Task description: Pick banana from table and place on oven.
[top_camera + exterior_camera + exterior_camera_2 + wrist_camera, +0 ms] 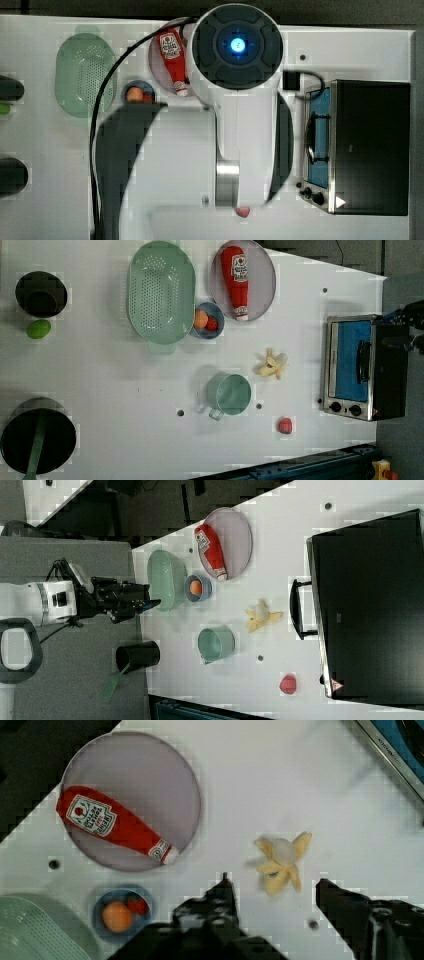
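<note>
Looming closest to the top view's lens, the arm's white housing [240,100] is spreading across the middle of the table [60,200], hiding what lies beneath it. Taking the oven [372,145] as landmark, the arm is sitting just off its door side, and the ketchup bottle [172,52] is lying well beyond the arm again.

Moving to the left view, the banana [272,365] is lying on the table near the oven's [362,370] glass door, half peeled, its skin flaps splaying out. A green cup [230,394] is standing farther from the oven than the banana, and a small red lump [285,425] is resting off the oven's knob corner.

Turning to the right view, the banana [260,616] is sitting just off the oven's door handle, while the gripper [125,601] is hanging high above the table, fingers parted.

Finishing with the wrist view, the two dark fingers [222,897] are standing open, and the banana [281,862] is lying ahead of the gap between them, on the oven side. Its long axis is running roughly along the fingers' reach, not across the gap, so I judge that a descent forward onto it is what the coming move needs.
</note>
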You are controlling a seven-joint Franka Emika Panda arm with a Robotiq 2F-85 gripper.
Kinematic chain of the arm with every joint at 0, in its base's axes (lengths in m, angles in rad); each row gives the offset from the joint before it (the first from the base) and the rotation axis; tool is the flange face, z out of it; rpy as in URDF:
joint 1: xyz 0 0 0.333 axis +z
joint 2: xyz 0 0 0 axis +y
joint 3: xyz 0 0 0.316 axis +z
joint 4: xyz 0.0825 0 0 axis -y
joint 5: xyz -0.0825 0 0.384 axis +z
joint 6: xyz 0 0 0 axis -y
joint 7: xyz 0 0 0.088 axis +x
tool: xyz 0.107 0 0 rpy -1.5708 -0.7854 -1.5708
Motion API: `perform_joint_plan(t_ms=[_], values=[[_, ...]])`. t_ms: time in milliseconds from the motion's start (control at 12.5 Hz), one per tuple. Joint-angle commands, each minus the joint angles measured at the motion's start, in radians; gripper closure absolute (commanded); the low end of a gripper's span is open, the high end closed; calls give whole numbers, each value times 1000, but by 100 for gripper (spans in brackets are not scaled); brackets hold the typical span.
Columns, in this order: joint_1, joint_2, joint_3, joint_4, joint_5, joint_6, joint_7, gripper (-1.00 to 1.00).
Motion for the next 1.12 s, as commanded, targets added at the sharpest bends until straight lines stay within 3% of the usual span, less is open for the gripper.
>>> perform_joint_plan(t_ms=[80, 240, 640, 1120], values=[[-23, -549, -26, -304, 11, -211, 78, -59], [-23, -549, -26, -304, 11, -212, 78, -100], [-23, -500, -24, -333, 11, -185, 78, -100], [-22, -282, -21, -445, 11, 105, 78, -100]])
